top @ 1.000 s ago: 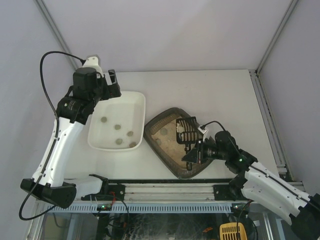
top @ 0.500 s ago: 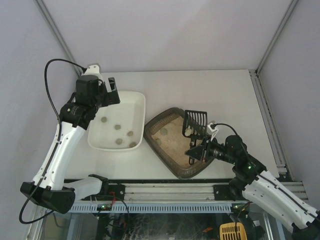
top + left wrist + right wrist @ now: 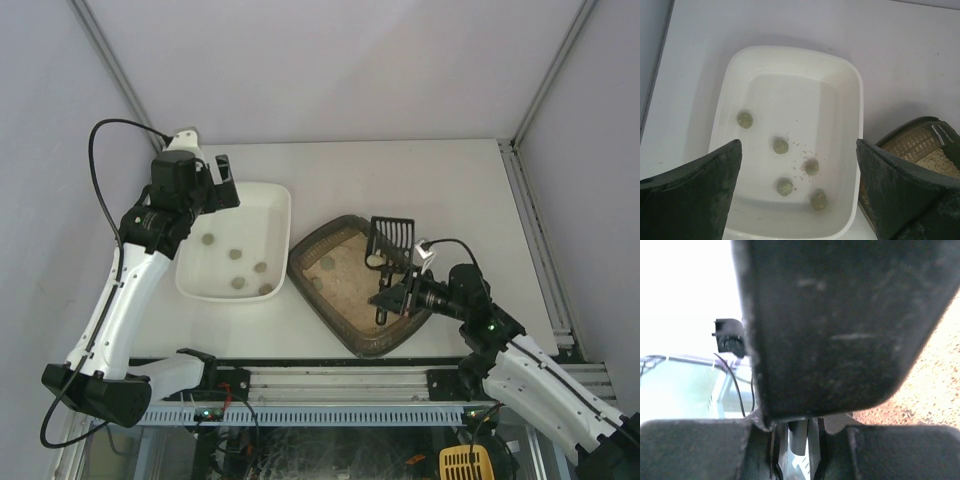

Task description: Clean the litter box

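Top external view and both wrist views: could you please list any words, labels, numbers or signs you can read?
None: no readable text shows on the litter box, white tray, scoop, left arm or right arm.

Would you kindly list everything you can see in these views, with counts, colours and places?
table: one, white, under everything.
white tray: one, white, left of centre.
clumps in the tray: five, greenish, scattered over its floor.
litter box: one, dark grey-brown, right of the white tray, set at an angle.
litter: beige, inside the litter box.
clumps in the litter: at least two, greyish, left part of the box.
scoop: one, black, slotted, head over the box's far right side.
left gripper: one, dark, open, above the white tray.
right gripper: one, black, shut on the scoop's handle over the litter box.
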`<state>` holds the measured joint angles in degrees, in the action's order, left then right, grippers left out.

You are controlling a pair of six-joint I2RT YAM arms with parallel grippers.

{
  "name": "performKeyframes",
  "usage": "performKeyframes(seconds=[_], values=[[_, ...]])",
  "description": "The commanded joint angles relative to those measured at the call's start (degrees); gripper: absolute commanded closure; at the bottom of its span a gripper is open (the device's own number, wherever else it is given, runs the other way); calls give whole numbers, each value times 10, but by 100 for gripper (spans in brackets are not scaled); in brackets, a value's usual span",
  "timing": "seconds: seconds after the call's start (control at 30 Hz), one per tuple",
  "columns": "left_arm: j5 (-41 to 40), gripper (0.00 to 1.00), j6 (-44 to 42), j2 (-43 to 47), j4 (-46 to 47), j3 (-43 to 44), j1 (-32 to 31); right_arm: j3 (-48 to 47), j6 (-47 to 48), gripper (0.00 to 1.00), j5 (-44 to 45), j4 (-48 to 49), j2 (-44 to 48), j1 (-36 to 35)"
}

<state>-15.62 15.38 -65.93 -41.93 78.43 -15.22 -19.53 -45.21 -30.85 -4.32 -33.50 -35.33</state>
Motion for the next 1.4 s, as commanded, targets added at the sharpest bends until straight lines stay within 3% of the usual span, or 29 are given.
performKeyframes(seconds=[0.0,0.07,0.2,0.37,0.5,0.53,0.6,0.7,0.83,0.97,1.1,1.23,1.37], values=[[14,0,-9,12,23,-11,3,-37,-11,100,13,28,-24,1],[21,0,-9,12,23,-11,4,-53,-9,100,11,9,-31,-17],[30,0,-9,11,24,-13,4,-22,-54,100,-15,34,17,55],[33,0,-9,13,24,-14,5,-31,-30,100,2,4,-9,2],[36,0,-10,16,26,-14,6,3,-83,100,-67,59,41,119],[35,0,-11,17,25,-12,6,-5,-71,100,-77,43,35,133],[33,0,-11,18,24,-11,7,-44,-25,100,-56,-28,-2,89],[33,0,-7,18,25,-13,9,-37,-77,100,-137,67,-67,50],[32,0,-2,19,26,-16,13,32,-258,100,-193,272,-101,99],[32,0,-2,20,26,-17,17,-26,-248,100,-195,238,-167,20],[37,0,-1,21,29,-21,18,-24,-249,100,-187,201,-142,90],[32,0,-2,23,28,-21,19,-55,-247,100,-211,202,-184,37],[-5,0,20,18,25,-13,38,-80,-222,100,-198,163,-184,80]])
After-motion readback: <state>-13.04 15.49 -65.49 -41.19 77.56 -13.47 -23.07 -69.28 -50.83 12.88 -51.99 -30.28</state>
